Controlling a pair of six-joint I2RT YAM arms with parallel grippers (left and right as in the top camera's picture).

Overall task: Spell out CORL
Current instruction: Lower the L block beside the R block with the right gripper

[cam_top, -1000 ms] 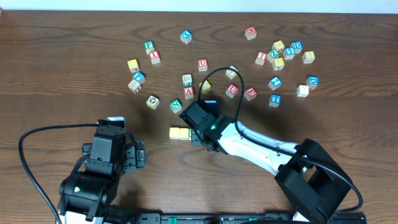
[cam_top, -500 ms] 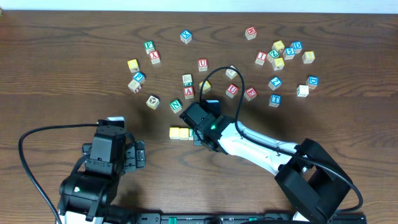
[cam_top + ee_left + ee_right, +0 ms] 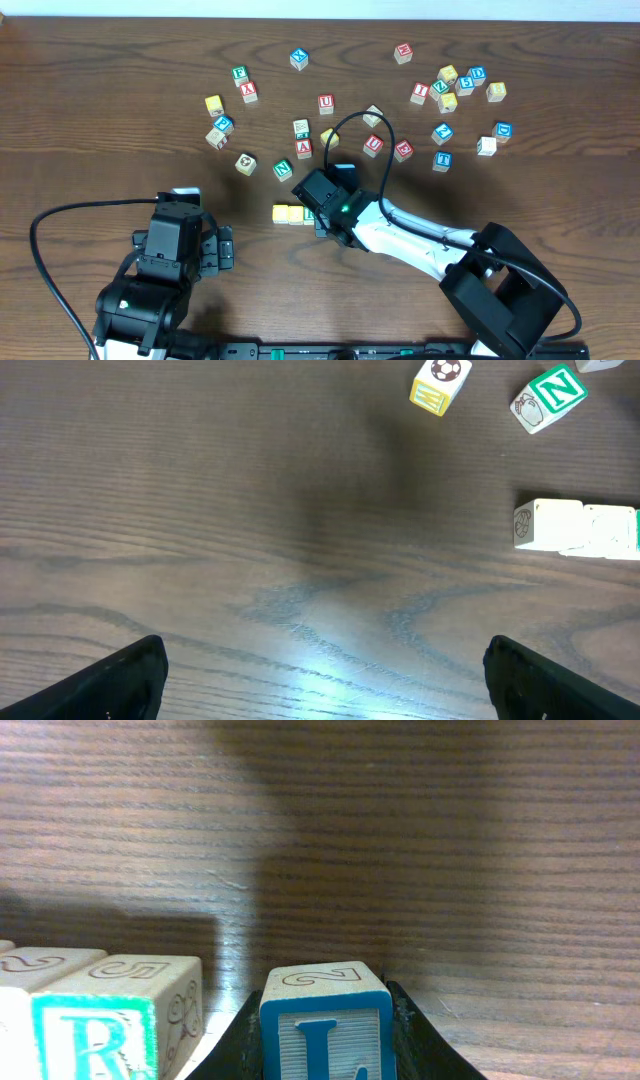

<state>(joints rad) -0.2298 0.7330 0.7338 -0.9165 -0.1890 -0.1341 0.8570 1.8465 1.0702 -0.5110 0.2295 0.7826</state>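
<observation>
Wood table [image 3: 420,830], L cube [image 3: 322,1020] in right gripper [image 3: 325,1045], bottom edge cropped

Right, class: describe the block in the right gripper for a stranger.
On the table, find the short row of pale blocks. The right gripper holds a block at its end, beside the green R block. Unlike those, it shows a blue L.
</observation>
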